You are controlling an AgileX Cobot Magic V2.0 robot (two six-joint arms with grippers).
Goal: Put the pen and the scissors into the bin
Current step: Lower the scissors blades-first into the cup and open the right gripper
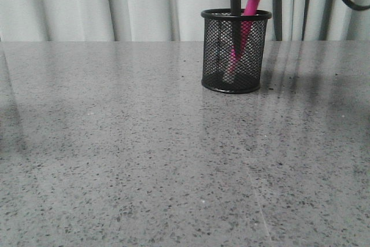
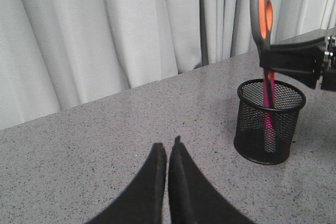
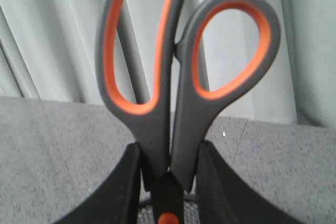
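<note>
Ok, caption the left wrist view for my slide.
Right gripper lowers the scissors blades-first into the bin beside the pen.

Curtained [image 1: 87,4] speckled-tabletop [image 1: 144,154] robot test bench

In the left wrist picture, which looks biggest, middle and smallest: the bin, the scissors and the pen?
1. bin
2. scissors, blades dipping inside the bin, held by the right pincer
3. pen, mostly hidden, so its rank is unsure

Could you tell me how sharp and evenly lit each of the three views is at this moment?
Front view: even light, the table sheened, the bin sharp, soft shadow streaks to its right. Left wrist view: the bin crisp, the scissors' handles slightly blurred, the left gripper a dark silhouette. Right wrist view: the scissors' loops soft, very close; the curtain blurred.
</note>
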